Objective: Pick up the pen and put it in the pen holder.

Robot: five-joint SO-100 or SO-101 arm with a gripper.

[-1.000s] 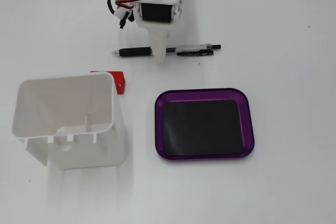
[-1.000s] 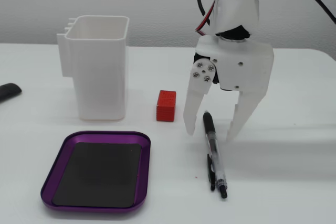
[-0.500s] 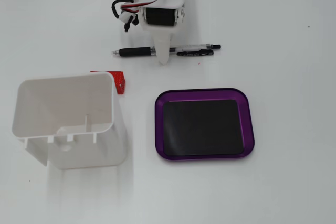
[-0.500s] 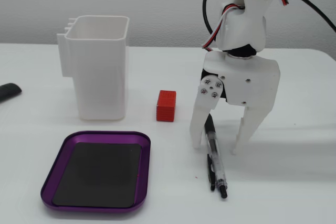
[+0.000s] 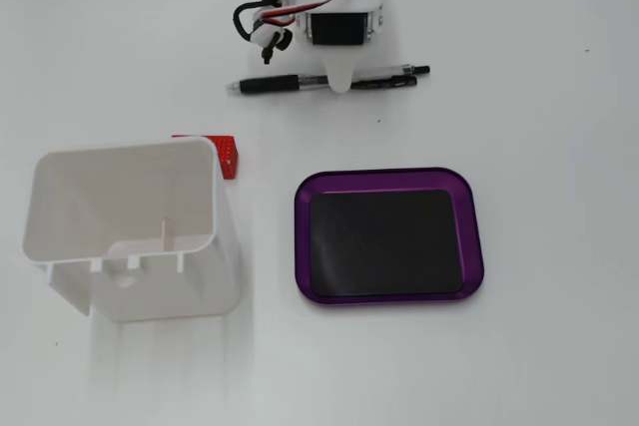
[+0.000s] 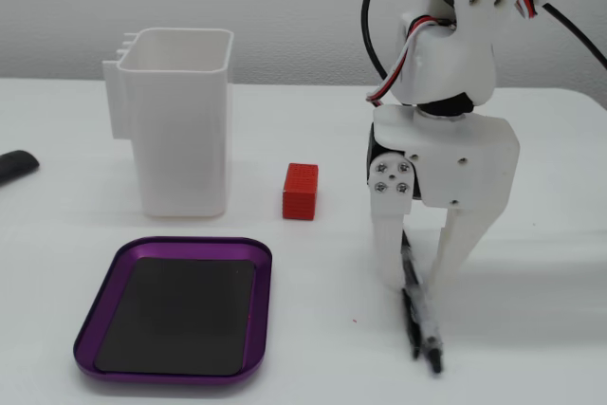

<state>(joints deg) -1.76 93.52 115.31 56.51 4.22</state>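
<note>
**A:** Pen holder point(image 6: 175, 120) first, at the left of the front-facing fixed view: upright, mouth clear, nothing in it. Then the purple tray point(image 6: 245, 348) in front of it, the red block point(image 6: 300, 191) just right of the holder, and the gripper point(image 6: 417, 282) at the far right.

**B:** And the pen point(image 6: 422, 315)?

**A:** Flat on the table point(image 6: 285, 329), running between the two fingers, button end poking toward the camera. From above, the pen point(image 5: 270, 84) lies crosswise under the gripper point(image 5: 339, 82).

**B:** Is the claw clamped on it?

**A:** The fingers straddle it with a narrow gap; whether they pinch it yet, I can't tell.

**B:** So how to do it well?

**A:** I'd squeeze firmly near the barrel's middle so it won't swing, then lift straight up, well above the holder's rim, before carrying it left.
</note>
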